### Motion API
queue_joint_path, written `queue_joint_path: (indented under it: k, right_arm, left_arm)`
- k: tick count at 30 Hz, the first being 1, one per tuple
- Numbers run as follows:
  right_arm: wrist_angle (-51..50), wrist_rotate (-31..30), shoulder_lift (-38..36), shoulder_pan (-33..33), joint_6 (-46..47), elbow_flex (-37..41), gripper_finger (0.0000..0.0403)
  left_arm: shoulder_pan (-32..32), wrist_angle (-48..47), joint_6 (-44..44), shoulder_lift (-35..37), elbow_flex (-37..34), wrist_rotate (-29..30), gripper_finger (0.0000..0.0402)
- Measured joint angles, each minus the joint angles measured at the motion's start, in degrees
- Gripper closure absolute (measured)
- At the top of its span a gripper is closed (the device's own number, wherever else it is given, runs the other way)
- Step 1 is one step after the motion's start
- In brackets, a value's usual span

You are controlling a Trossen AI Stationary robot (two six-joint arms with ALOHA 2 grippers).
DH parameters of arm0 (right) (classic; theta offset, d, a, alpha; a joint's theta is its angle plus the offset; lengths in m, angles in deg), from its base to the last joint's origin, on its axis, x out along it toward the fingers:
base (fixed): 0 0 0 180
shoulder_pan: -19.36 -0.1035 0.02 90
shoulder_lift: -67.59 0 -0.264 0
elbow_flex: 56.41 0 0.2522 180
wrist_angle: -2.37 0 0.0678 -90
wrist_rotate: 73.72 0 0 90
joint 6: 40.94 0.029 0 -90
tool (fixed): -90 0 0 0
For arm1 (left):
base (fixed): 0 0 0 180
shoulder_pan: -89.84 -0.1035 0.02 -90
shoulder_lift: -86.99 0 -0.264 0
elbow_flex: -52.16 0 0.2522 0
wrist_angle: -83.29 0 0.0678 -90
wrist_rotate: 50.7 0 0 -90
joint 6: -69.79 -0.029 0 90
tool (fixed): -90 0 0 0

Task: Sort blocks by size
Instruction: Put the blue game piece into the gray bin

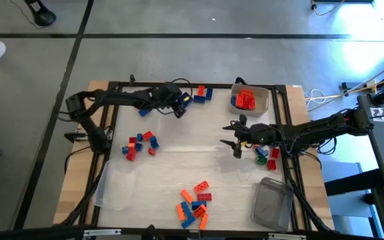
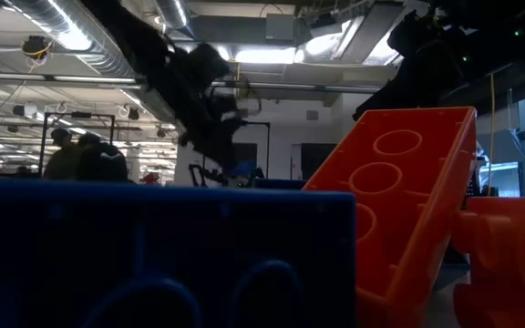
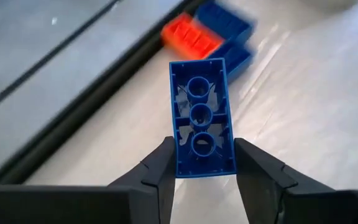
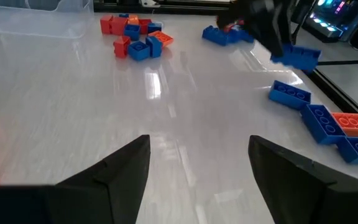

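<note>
The white glossy table top (image 4: 166,118) throws back soft glare streaks from overhead lights. In the low view, bright ceiling tube lamps (image 2: 66,35) backlight the scene, so a big blue plastic brick (image 2: 153,255) up close sits dark and unfocused (the arms read as silhouettes). The left wrist view's red and blue bricks (image 3: 207,34) smear with blur.
</note>
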Motion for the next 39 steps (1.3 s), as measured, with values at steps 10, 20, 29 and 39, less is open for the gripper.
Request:
queue_joint_path:
  k: [10, 20, 29, 39]
  right_arm:
    - [3.25, -1.81, 0.04, 0.02, 1.82, -0.34, 0.0134]
    - [11.76, -1.33, 0.02, 0.13, -3.54, -0.40, 0.0134]
    - [16.22, 4.81, 0.02, 0.48, -4.60, -0.45, 0.0134]
    - [22.86, 10.29, 0.93, 0.44, -4.57, -0.47, 0.0134]
  left_arm:
    - [9.91, 3.15, -6.31, 7.32, 0.02, 0.04, 0.0275]
    - [18.04, 13.10, -10.90, 7.36, 0.02, -2.94, 0.0273]
    - [22.62, 20.10, -14.11, 7.36, 0.02, -13.52, 0.0273]
    - [25.27, 22.44, -14.81, 7.36, 0.02, -14.25, 0.0273]
